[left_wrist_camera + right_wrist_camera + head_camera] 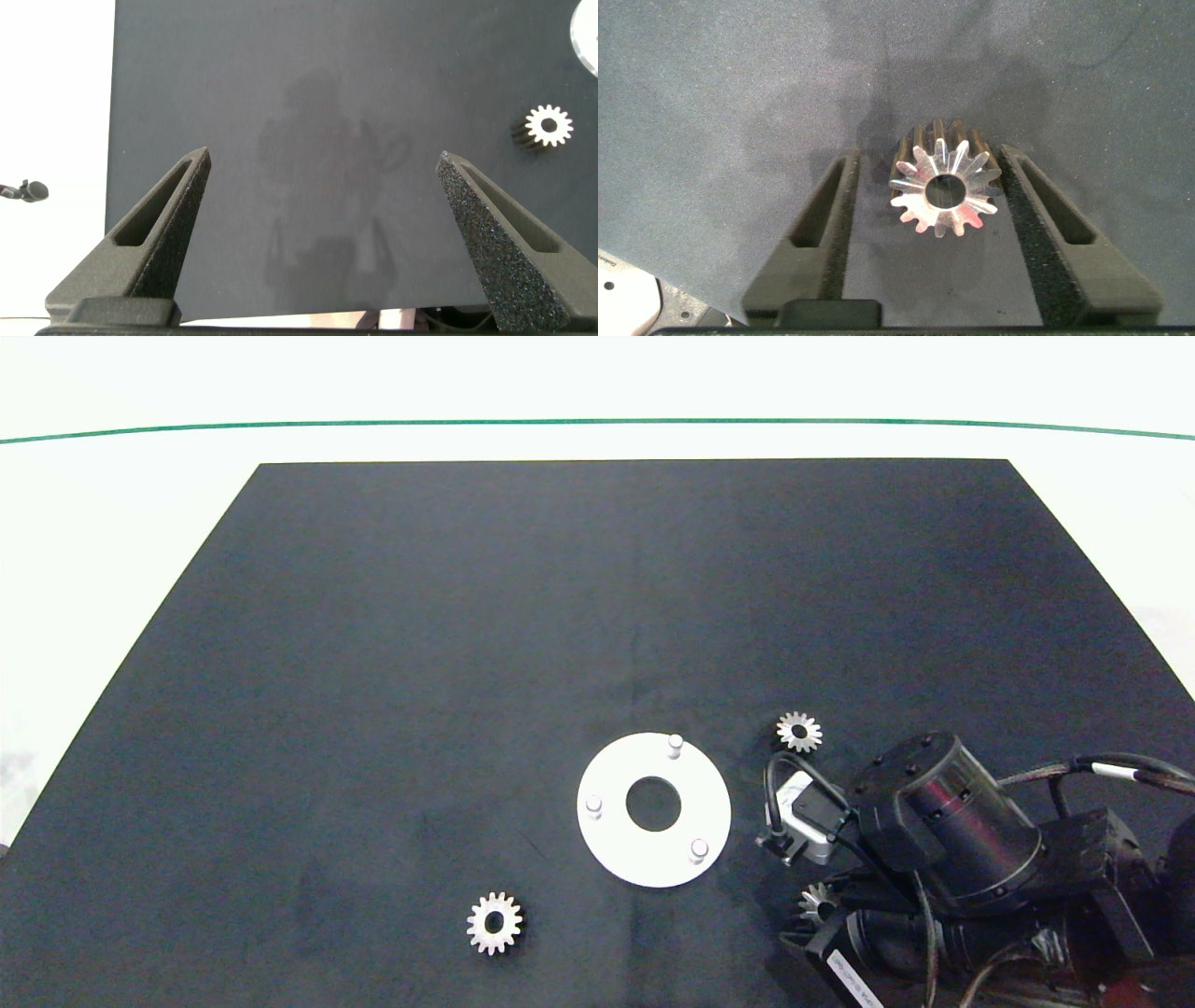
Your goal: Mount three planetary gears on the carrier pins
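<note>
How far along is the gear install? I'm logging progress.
Nothing is installed: all three carrier pins on the white disc stand bare. In hand: the right gripper straddles one gear on the mat, one finger touching it, not clamped. Left: that gear and two others. The left gripper is open over bare mat.

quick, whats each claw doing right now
Left claw: open, empty, over the bare dark mat.
Right claw: open, straddling a small silver toothed metal gear lying on the mat, not yet gripped.
</note>
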Tool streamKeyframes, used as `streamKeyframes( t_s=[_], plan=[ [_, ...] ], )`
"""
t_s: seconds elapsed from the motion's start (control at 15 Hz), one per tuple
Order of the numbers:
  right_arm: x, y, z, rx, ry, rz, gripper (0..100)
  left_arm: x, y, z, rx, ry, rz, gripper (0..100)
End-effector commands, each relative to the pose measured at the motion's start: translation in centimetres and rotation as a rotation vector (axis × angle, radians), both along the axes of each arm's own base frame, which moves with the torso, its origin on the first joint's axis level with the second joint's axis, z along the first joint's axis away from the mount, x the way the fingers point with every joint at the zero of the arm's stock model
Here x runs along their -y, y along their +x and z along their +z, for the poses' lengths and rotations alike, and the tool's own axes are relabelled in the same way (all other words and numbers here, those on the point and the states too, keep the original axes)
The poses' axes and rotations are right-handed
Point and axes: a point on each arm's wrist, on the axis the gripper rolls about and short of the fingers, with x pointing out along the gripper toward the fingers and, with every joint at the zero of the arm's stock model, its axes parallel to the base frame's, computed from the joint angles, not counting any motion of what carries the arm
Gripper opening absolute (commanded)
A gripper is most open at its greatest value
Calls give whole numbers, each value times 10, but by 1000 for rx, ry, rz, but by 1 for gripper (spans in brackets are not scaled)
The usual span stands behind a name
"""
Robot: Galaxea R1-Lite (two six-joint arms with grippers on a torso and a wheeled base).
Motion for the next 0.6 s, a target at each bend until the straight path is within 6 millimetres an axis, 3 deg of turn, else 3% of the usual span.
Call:
streamKeyframes(
  t_s=[0.07, 0.6],
  plan=[
    [1, 0, 0, 1, -3, -2, 51, 0, 2, 1, 10, 0, 0, 100],
    [1, 0, 1, 3, -5, 1, 34, 0, 4, 4, 25, 0, 2, 100]
  ],
)
